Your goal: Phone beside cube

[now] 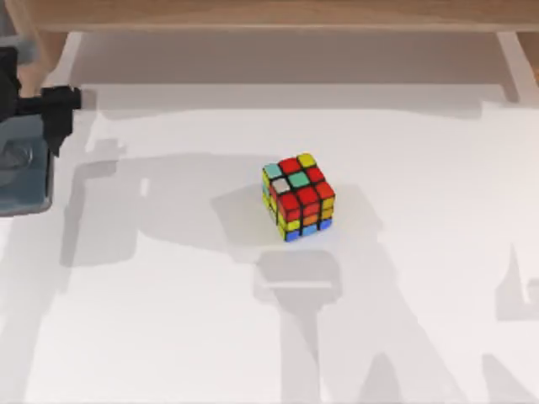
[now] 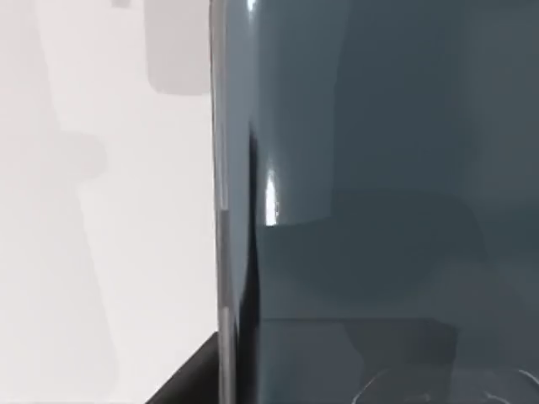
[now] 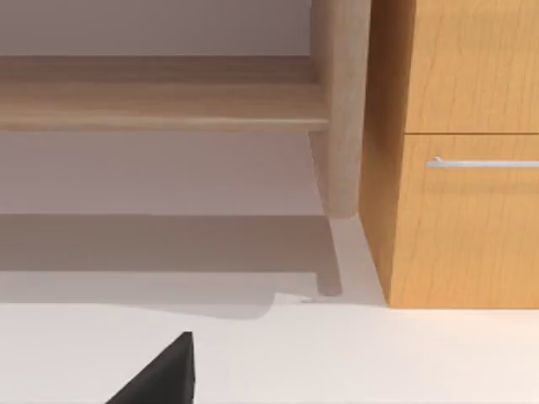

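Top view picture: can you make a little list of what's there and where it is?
phone: flat dark grey-blue glossy slab, at the table's far left edge
cube: small mostly red puzzle cube, near the middle of the white table, apart from the phone
left end effector: black, at the phone's upper end
task: phone not beside cube yet
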